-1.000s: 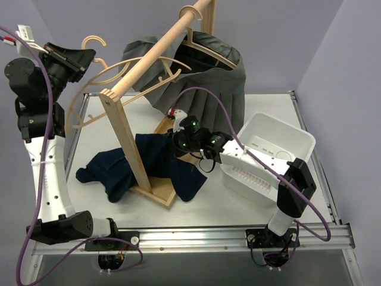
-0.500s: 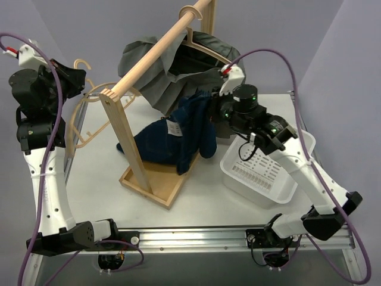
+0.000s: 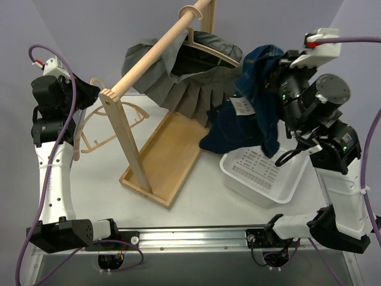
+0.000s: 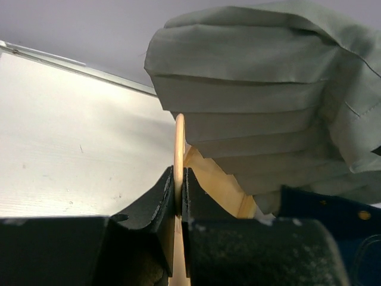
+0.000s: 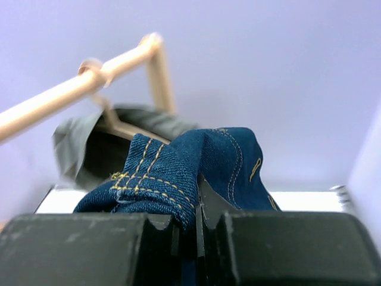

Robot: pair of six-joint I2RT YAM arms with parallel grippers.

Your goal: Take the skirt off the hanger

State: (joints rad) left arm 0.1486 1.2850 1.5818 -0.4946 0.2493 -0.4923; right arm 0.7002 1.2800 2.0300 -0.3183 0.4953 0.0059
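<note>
The denim skirt (image 3: 250, 113) hangs bunched in the upper right of the overhead view. The right gripper (image 5: 191, 225) has its jaws clamped on a stitched fold of it, with the rest draping down over the white bin (image 3: 262, 174). The hanger (image 4: 179, 143) is well apart, at the left edge of that view, its thin wooden edge pinched between the closed jaws of the left gripper (image 4: 178, 186). It looks bare, so the separation itself seems done and what remains is to put the garment down cleanly. The lowest folds trail toward the bin's upper-left rim rather than its middle. A good move would therefore carry the grip further over the bin's centre before descending. The arm should lower until most of the cloth rests inside, and only then let the jaws part, so that no weight drags a fold out over the wall onto the worktop (image 3: 101, 179). The grey pleated skirt (image 3: 190, 95) on the rail (image 3: 149, 59) hangs just beside the denim's left side, so the path should go straight down, not sideways, to avoid snagging it. The left arm does best to keep the hanger held level and out of the way.
</note>
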